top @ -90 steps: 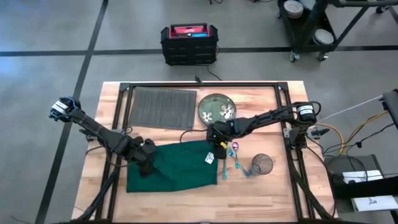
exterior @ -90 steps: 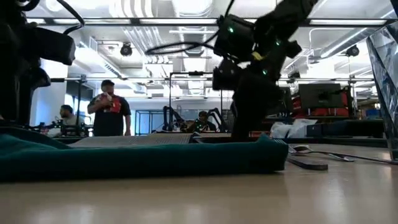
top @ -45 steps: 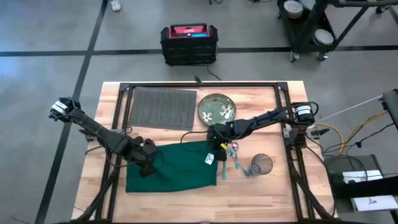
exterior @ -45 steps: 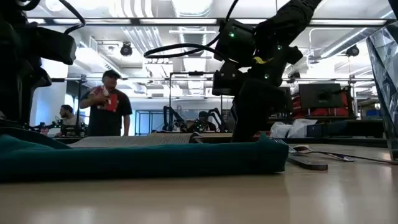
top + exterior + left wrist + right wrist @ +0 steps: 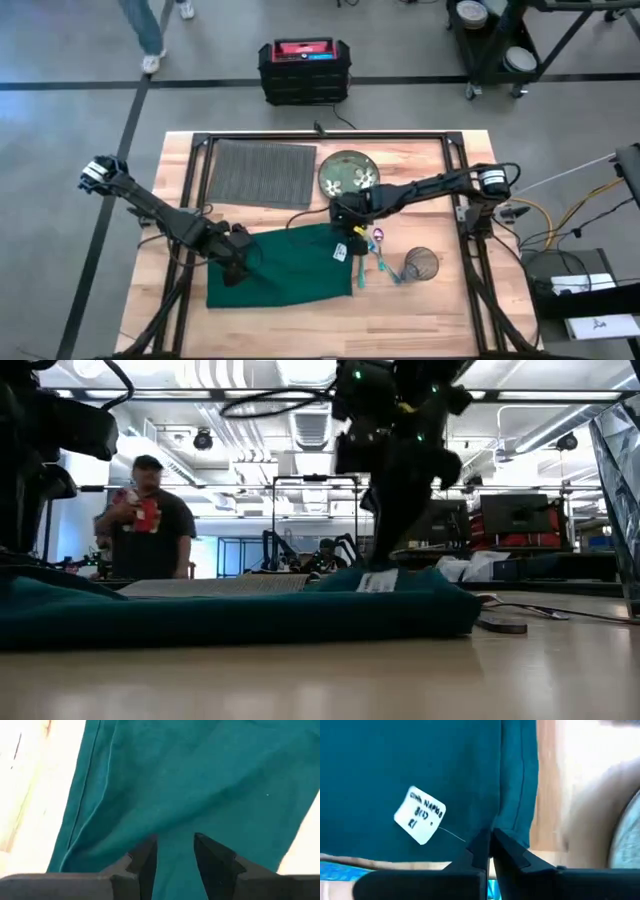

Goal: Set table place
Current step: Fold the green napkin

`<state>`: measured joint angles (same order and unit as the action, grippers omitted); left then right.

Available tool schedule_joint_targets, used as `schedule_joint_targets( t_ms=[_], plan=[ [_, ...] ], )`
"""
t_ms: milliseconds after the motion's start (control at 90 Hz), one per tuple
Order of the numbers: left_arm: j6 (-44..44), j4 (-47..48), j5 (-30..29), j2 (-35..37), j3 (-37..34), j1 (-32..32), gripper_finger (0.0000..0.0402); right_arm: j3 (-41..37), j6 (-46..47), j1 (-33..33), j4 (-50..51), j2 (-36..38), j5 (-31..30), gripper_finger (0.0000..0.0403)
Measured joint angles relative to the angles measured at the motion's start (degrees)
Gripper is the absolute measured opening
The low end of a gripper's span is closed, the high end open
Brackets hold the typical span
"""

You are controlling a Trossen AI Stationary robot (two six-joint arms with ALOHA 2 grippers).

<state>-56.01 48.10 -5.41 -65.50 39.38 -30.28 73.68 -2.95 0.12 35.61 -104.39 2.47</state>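
— What have you got hold of?

— The dark green cloth napkin (image 5: 285, 270). It lies on the near half of the table (image 5: 440, 320), spread mostly flat, with a white tag (image 5: 420, 815) tied to it. My right gripper (image 5: 489, 851) is clenched on its hem at the far right corner, fingers pinched together with the fold between them. My left gripper (image 5: 172, 857) sits over the napkin's left part with its fingers parted, cloth lying between them; I would not call that a hold.

— And the placemat?

— The grey ribbed placemat (image 5: 262, 172) is at the far side, lying flat, apart from the napkin, with the patterned plate (image 5: 348, 173) just beside it on the right.

— How will the napkin behave?

— Soft, light and limp, I judge. It will sag and drag rather than keep its shape, so a single corner pinch will only pull a trailing fold. Two holds along the hem, well apart, should keep it spread.

— Anything nearby to mind?

— The cutlery (image 5: 375, 250) lies just to the right of my right gripper, and a wire-mesh cup (image 5: 421, 264) beyond it. A dragged edge could sweep them.
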Motion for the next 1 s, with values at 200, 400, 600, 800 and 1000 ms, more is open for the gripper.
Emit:
schedule_joint_targets(
  t_ms=[200,400,600,800,1000],
  plan=[
    [-2.58,4.91,-2.05,0.07,0.00,0.00,0.0114,0.73,-1.14,0.24,0.27,0.14,-6.44,0.0000],
    [-3.10,6.93,-2.26,0.07,0.00,-0.04,0.0114,1.26,-2.47,1.73,-1.18,2.77,-14.47,0.0000],
    [-3.02,7.34,-5.25,0.07,0.00,0.02,0.0114,0.29,-1.55,0.48,-1.51,0.26,-24.44,0.0000],
    [-3.10,7.28,-5.22,0.03,-0.02,0.01,0.0114,0.22,1.31,-0.07,-2.26,-2.98,-25.18,0.0000],
    [-3.21,7.00,-4.57,0.03,1.33,0.00,0.0114,2.09,6.61,-0.26,1.17,-3.34,-27.41,0.0037]
  ],
)
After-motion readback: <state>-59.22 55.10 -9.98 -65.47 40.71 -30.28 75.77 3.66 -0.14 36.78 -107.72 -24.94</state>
